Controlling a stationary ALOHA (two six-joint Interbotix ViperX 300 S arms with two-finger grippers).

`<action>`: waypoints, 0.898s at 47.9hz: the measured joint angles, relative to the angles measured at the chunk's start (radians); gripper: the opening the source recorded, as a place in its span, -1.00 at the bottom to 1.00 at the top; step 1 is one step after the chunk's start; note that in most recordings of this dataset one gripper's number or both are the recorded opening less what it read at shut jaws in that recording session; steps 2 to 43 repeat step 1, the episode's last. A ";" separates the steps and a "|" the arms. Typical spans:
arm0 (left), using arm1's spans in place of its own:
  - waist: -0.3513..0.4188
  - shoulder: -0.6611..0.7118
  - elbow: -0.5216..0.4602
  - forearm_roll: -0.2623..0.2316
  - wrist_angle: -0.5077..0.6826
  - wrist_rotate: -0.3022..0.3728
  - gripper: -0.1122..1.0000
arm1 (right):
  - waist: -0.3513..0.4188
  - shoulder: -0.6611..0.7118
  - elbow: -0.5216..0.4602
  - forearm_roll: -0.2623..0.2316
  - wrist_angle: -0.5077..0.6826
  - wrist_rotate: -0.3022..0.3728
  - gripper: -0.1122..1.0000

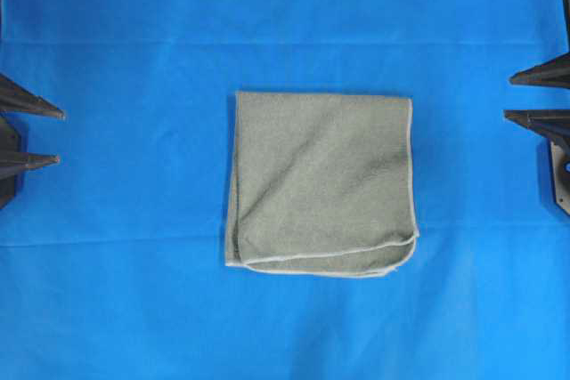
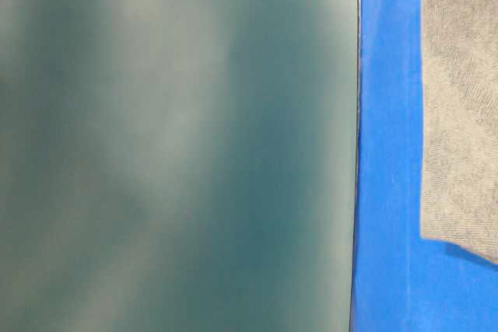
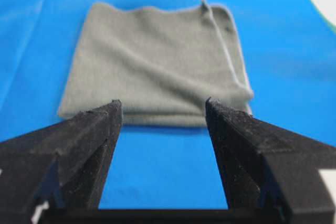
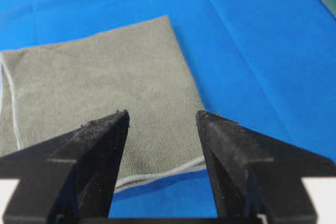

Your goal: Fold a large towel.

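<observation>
The towel (image 1: 321, 182) lies folded into a rough square in the middle of the blue cloth, its pale hem running along the right and front edges with layered rounded corners at the front right. My left gripper (image 1: 61, 138) hovers at the left edge, well away from the towel, open and empty. My right gripper (image 1: 508, 98) is at the right edge, also apart, open and empty. In the left wrist view the towel (image 3: 152, 61) lies ahead of the open gripper (image 3: 163, 102). In the right wrist view the towel (image 4: 94, 77) shows between and beyond the open gripper (image 4: 162, 113).
The blue cloth (image 1: 125, 291) covers the whole table, with faint creases. In the table-level view a blurred grey-green panel (image 2: 179, 145) fills the left side, with a strip of blue cloth (image 2: 385, 153) and the towel's edge (image 2: 459, 99) to its right.
</observation>
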 measured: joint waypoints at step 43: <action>0.000 -0.002 0.000 0.000 0.006 0.000 0.31 | 0.000 0.000 0.000 0.000 0.000 0.000 0.26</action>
